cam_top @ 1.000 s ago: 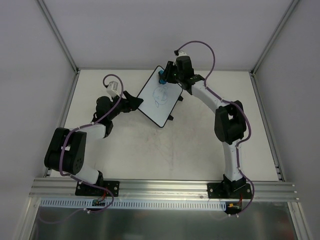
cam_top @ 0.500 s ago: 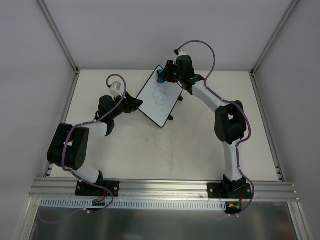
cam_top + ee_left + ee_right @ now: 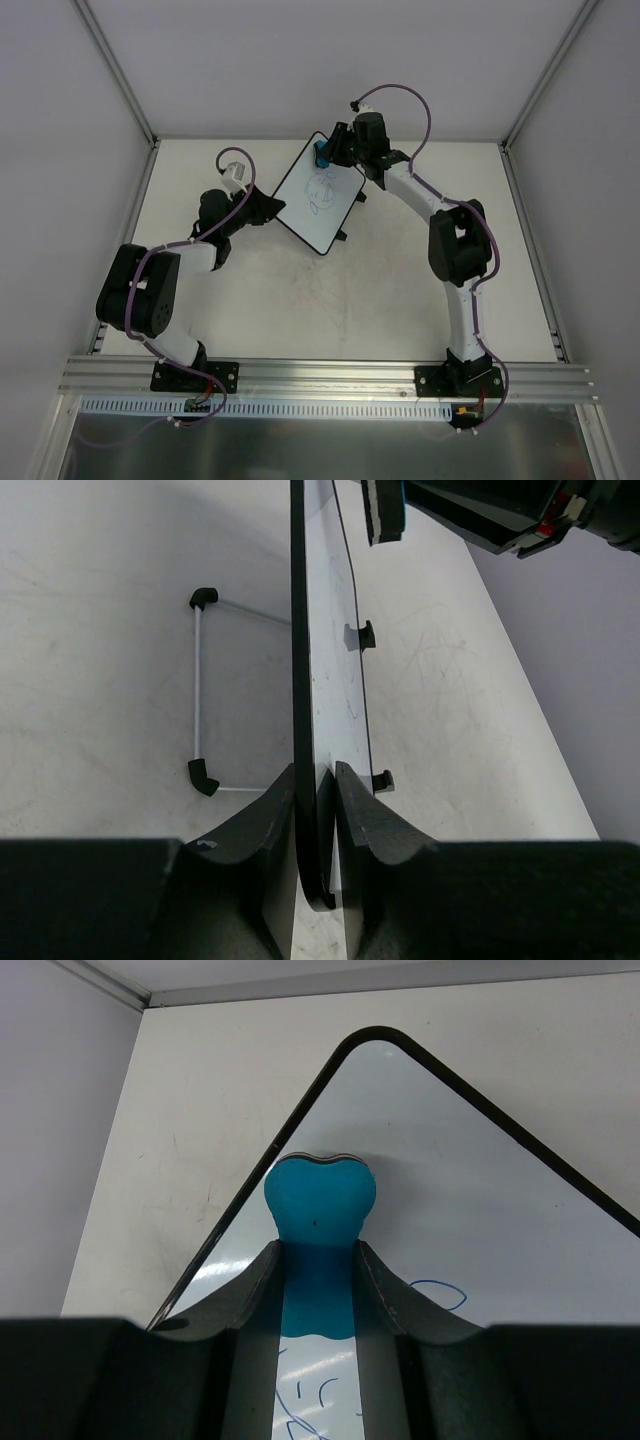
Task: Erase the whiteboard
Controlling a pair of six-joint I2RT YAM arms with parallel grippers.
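The whiteboard [image 3: 320,205] lies at the back middle of the table, turned diagonally, with blue scribbles [image 3: 322,190] on it. My left gripper [image 3: 273,208] is at its left edge. The left wrist view shows the board [image 3: 340,630] edge-on, with my left gripper [image 3: 315,772] shut on the black rim, one finger on each face. My right gripper [image 3: 333,152] is at the board's far corner, shut on a blue bone-shaped eraser [image 3: 323,153]. In the right wrist view the eraser [image 3: 320,1200] rests on the white surface [image 3: 480,1210] near the rounded corner, above the blue marks [image 3: 440,1295], between my right gripper's [image 3: 318,1247] fingers.
Two small black tabs [image 3: 358,197] stick out of the board's right edge. A thin white wire frame with black tips [image 3: 200,690] is the stand under the board. Grey walls and aluminium posts [image 3: 115,70] close in the back and sides.
My left gripper has stayed at the board's left edge and its jaws have closed on the rim. The right gripper and eraser have stayed at the far corner.
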